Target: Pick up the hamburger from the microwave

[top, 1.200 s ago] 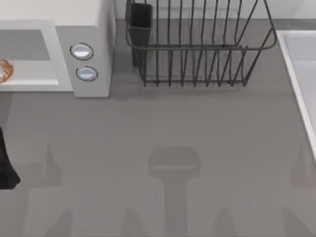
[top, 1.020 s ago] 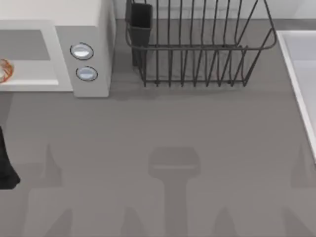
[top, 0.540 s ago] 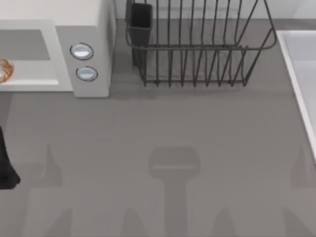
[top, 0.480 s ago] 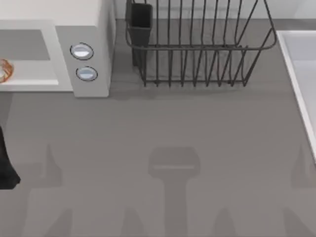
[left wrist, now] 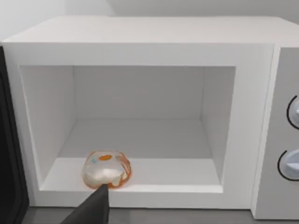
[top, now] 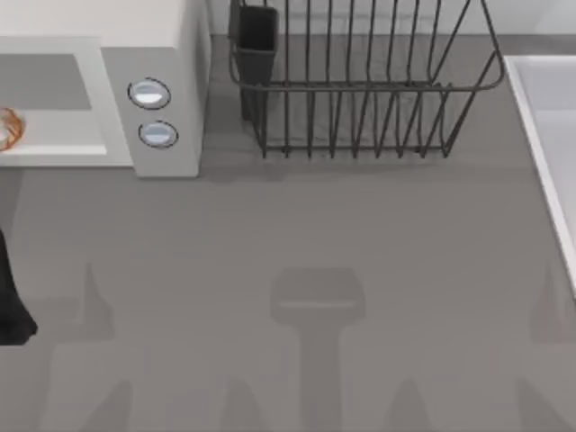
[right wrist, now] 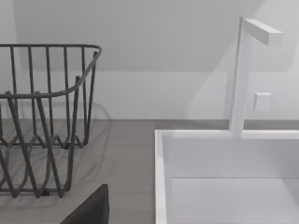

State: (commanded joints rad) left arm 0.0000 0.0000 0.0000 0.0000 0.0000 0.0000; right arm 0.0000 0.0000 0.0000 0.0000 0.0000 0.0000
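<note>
On the counter, by size:
Counter (top: 297, 225): a grey surface that carries all the rest; faint shadows of the arms lie on its near part in the top view.
Sink (right wrist: 224, 158): a white basin at the counter's right edge, with a white faucet (right wrist: 243, 74) rising at its back rim.
Microwave (left wrist: 140, 46): a white box at the counter's back left, its door open and its cavity showing; two round knobs (top: 149, 94) sit one above the other on its front panel.
Dish rack (top: 360, 90): a dark wire basket just right of the microwave, at the back of the counter, with a dark cup-like holder (top: 256, 36) at its left corner.
Left arm (top: 11, 297): a dark part of it shows at the top view's left edge, in front of the microwave's opening.
Left gripper (left wrist: 93, 207): one dark tip shows just before the cavity's front lip, near the hamburger; whether the jaws are apart or together I cannot tell.
Right gripper (right wrist: 91, 207): one dark tip shows between the dish rack and the sink; the state of its jaws I cannot tell either.
Hamburger (left wrist: 106, 169): a small orange-brown bun with whitish layers, resting on the cavity floor at its front left, close to the lip and apart from the walls.
</note>
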